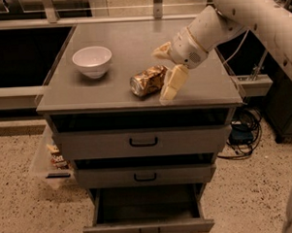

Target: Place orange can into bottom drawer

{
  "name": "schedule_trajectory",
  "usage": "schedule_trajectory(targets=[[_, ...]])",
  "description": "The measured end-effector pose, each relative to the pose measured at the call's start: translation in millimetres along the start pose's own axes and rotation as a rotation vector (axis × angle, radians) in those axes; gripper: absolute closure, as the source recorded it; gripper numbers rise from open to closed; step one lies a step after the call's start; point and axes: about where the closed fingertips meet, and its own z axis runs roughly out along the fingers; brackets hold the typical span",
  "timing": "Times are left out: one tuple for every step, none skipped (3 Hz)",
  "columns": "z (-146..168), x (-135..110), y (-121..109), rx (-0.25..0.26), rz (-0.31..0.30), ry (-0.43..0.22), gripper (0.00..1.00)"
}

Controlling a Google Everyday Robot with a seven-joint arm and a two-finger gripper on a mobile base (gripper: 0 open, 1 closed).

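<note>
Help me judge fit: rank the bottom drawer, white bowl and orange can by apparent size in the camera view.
1. bottom drawer, largest, though farthest from the camera.
2. white bowl.
3. orange can, smallest, lying on the cabinet top, with the open pincer at its right end.

The gripper [160, 75], hanging just right of the orange can [145, 81], is covering the can's right end with one finger. The arm [258, 16] is running off the top-right edges. The bottom drawer [148, 229] is hiding its rear under the drawer above.
</note>
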Motion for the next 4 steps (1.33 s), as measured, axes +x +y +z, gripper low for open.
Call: schedule_trajectory(targets=[[6.6, 6.9, -16.4, -0.003, -0.046, 0.016, 0.0], [-5.3, -6.5, -50.7, 0.036, -0.133, 0.025, 0.0], [0.2, -6.4, -49.1, 0.031, -0.128, 0.017, 0.0], [15.7, -4.8, -42.7, 0.01, -0.107, -0.024, 0.0]])
